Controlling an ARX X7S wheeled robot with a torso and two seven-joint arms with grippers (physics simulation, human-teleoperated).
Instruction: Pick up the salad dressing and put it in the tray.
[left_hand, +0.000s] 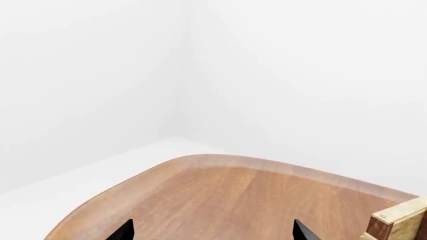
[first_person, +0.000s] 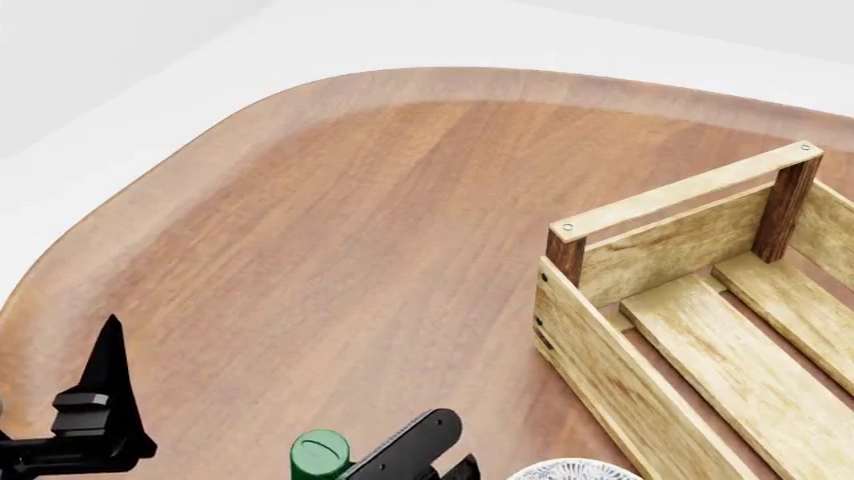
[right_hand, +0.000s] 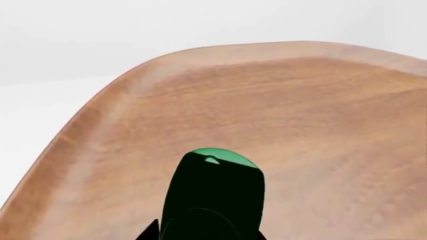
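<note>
I have the right end effector (first_person: 424, 452) at the salad dressing (first_person: 320, 455) at 6 o'clock on the bench (first_person: 334, 230), grip uncertain; left end effector (left_hand: 210, 231) spread, idle; tray (first_person: 694, 330) at 3 o'clock awaits, transfer undone.

A rounded wooden table (first_person: 347, 220) stands on white floor (left_hand: 60, 175) between plain white walls (left_hand: 300, 75).

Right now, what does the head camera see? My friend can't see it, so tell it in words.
A green-capped bottle sits at the bottom edge with the right gripper against it. A slatted wooden crate, empty where visible, stands on the brown table to the right. The left gripper hangs at lower left, and a bowl's rim peeks in below.
</note>
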